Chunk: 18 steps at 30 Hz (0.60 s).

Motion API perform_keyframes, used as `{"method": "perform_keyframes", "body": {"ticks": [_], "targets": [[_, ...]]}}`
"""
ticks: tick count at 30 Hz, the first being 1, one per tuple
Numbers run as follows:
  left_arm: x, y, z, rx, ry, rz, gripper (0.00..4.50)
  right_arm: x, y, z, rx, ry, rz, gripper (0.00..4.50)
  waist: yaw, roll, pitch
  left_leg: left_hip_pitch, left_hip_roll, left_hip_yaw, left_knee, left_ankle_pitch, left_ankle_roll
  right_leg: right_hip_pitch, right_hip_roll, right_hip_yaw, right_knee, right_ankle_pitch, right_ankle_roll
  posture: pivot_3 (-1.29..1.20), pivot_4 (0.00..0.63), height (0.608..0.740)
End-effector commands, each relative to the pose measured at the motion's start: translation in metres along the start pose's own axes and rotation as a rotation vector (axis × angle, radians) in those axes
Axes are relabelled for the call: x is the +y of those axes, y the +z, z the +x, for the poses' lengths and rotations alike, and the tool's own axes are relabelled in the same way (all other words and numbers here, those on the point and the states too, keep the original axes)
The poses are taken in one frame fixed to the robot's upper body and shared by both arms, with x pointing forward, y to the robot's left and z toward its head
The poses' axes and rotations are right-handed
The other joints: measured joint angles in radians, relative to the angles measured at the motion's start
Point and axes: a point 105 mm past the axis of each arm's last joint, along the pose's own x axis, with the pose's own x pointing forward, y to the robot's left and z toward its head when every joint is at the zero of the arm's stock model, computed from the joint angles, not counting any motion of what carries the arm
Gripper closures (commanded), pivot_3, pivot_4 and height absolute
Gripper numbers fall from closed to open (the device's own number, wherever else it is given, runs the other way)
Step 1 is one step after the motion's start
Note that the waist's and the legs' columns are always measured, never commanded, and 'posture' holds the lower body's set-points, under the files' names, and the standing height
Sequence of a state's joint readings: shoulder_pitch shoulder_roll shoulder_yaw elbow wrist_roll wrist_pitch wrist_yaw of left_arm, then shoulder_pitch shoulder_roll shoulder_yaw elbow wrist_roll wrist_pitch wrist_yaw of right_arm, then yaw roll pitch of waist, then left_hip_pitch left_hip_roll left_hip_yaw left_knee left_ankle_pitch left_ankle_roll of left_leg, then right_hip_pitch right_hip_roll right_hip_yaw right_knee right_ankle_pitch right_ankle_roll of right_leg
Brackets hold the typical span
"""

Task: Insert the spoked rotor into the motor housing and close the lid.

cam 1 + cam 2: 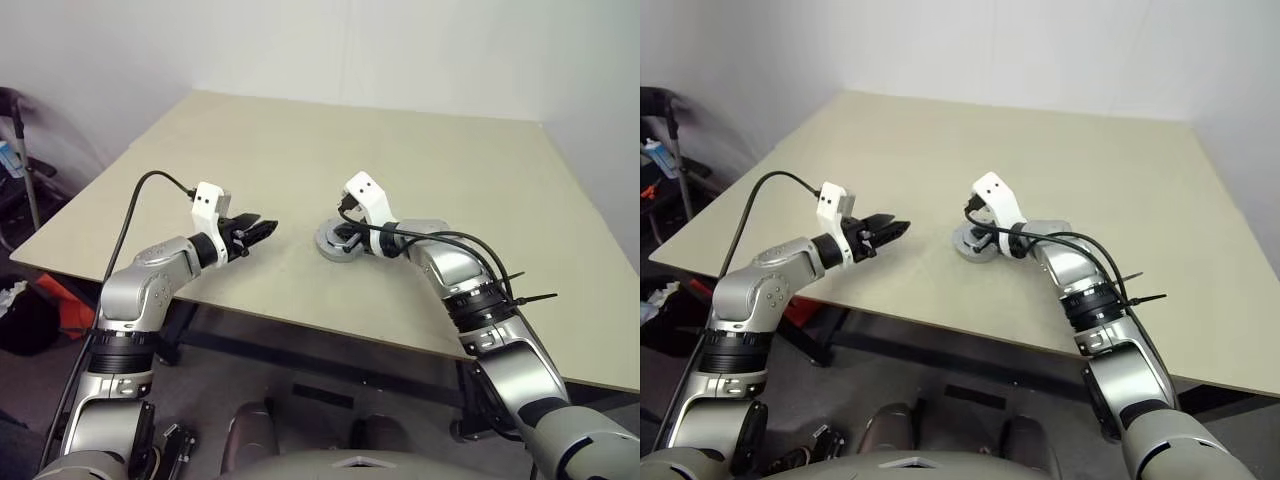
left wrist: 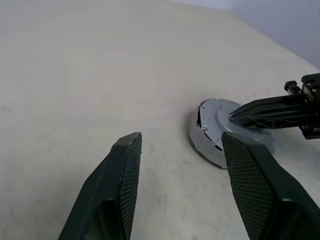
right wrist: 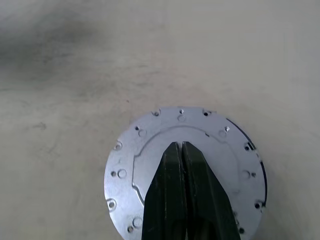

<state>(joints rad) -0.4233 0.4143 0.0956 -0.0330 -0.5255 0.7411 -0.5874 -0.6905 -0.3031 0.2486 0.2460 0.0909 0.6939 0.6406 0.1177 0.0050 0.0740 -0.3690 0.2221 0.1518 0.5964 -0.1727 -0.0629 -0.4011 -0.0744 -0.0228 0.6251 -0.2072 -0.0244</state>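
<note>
One round silver motor housing (image 3: 185, 175), lid on, sits on the worktop (image 1: 400, 150). The right gripper (image 3: 181, 147), fingers pressed together and empty, rests atop it; the left gripper (image 2: 180, 150) hovers beside, half-open, empty.

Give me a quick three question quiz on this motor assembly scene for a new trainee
1. True or false: the left gripper is open and holds nothing.
2. What do the right gripper fingertips press on? A) bare table B) flat silver disc C) a cable
3. The disc lies on the ____.

Key: 1 true; 2 B, its fingers are shut over the disc's middle; 3 table.
</note>
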Motion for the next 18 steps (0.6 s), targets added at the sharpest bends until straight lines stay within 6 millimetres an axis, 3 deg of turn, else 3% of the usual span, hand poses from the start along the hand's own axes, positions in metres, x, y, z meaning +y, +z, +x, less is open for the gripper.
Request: {"method": "perform_keyframes", "body": {"ticks": [1, 5, 7, 10, 15, 18], "targets": [[0.001, 0.021, -0.004, -0.058, 0.01, 0.05, 1.81, 0.001, -0.007, 0.005, 0.013, -0.01, 0.004, 4.46, -0.001, 0.0, 0.0, 0.0, 0.0, 0.0, 0.0, 0.0, 0.0, 0.0, 0.0, 0.0, 0.0, 0.0, 0.0, 0.0, 0.0, 0.74], [0.002, 0.022, -0.004, -0.061, 0.01, 0.046, 1.81, 0.004, -0.032, 0.012, 0.044, -0.021, 0.009, 4.46, -0.001, -0.001, -0.002, 0.002, 0.0, 0.0, 0.0, 0.0, 0.0, 0.002, 0.0, 0.0, 0.0, 0.0, 0.0, 0.0, 0.0, 0.74], [0.001, 0.02, -0.004, -0.061, 0.006, 0.043, 1.81, 0.011, -0.033, 0.015, -0.03, -0.011, -0.048, 4.46, -0.002, -0.003, -0.004, 0.004, 0.0, 0.0, 0.0, 0.0, 0.0, 0.004, 0.0, 0.0, 0.0, 0.0, 0.0, 0.0, 0.0, 0.74], [0.0, 0.017, -0.002, -0.052, 0.002, 0.052, 1.81, 0.016, -0.029, 0.017, -0.133, -0.019, -0.058, 4.46, -0.01, -0.005, -0.007, 0.005, 0.0, 0.0, 0.0, -0.002, 0.003, 0.005, 0.0, 0.0, -0.001, -0.001, 0.001, 0.0, 0.0, 0.74], [0.0, 0.02, 0.0, -0.084, 0.008, 0.085, 1.81, 0.017, 0.003, 0.007, -0.291, 0.062, 0.05, 4.46, -0.025, -0.005, -0.007, 0.005, 0.0, -0.001, 0.0, -0.002, 0.004, 0.005, 0.0, 0.0, -0.001, -0.001, 0.002, 0.0, 0.0, 0.74], [0.0, 0.02, 0.001, -0.092, 0.003, 0.094, 1.81, 0.015, 0.015, 0.0, -0.354, 0.055, 0.025, 4.46, -0.025, -0.005, -0.007, 0.003, 0.0, -0.001, 0.0, -0.002, 0.004, 0.003, 0.0, -0.001, 0.0, 0.0, 0.001, 0.0, 0.0, 0.74]]}}
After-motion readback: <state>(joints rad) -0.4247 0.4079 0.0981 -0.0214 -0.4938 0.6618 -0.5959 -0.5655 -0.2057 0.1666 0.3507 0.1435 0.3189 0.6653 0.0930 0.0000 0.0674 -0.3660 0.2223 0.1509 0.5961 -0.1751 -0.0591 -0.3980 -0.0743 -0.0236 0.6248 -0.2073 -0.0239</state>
